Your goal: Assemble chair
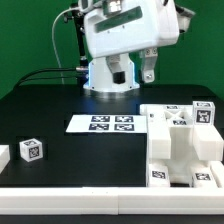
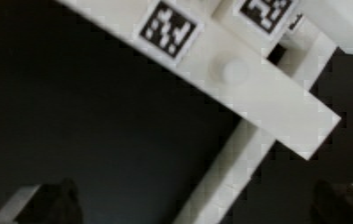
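The black table [image 1: 60, 105] is carrying everything in the scene, and the white robot arm [image 1: 125, 35] is rising at its far edge, in front of a green backdrop. The claw [image 1: 148, 72] is hanging from the arm's underside, raised clear of the table and touching nothing; its jaws are standing wide apart with nothing between them, and in the wrist view the two dark fingertips [image 2: 48, 205] are showing only at the frame's edges, blurred. The chair [image 1: 182, 145], a stepped white structure of blocky tagged pieces, is sitting well below the claw and nearer the camera, toward the exterior view's right, with several black-and-white tags facing up and forward. In the wrist view, part of the chair [image 2: 244, 95] is lying beneath the claw: a flat tagged panel crossing over a long white bar, the panel raised above the bar and only overlapping it in view. The marker board [image 1: 108, 124] is lying flat on the table below the claw and slightly toward the exterior view's left, just beside the chair. A small loose white tagged block [image 1: 32, 151] is resting far from the claw toward the exterior view's left, and another white piece [image 1: 3, 156] is peeking in at that edge, beside the block.
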